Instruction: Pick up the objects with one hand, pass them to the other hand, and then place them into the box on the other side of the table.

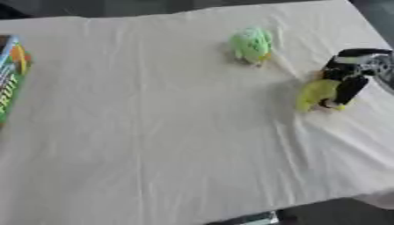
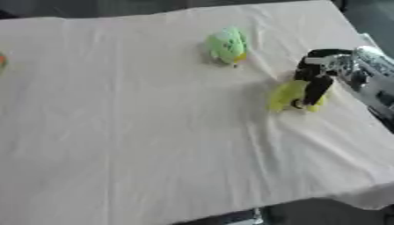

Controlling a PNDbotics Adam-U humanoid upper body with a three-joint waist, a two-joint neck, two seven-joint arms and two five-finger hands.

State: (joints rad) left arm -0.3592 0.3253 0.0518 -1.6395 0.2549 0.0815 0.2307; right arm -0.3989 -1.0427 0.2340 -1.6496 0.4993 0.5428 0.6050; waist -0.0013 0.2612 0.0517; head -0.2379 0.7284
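A yellow-green toy (image 1: 317,94) near the table's (image 1: 154,145) right edge is gripped by the right hand (image 1: 348,81), fingers curled round it. A green toy (image 1: 251,44) lies farther off; the box (image 1: 11,74) shows at the left edge, with open cloth between.

a cloth-covered table against dark surroundings

a pale cream cloth (image 1: 154,132) covers the whole table, creased with long lengthwise folds and finer wrinkles toward the right side. the cloth hangs over the near edge, where a dark floor (image 2: 323,215) shows below. beyond the far edge the background is dark grey and indistinct. the light is soft and even, casting only faint shadows on the cloth.
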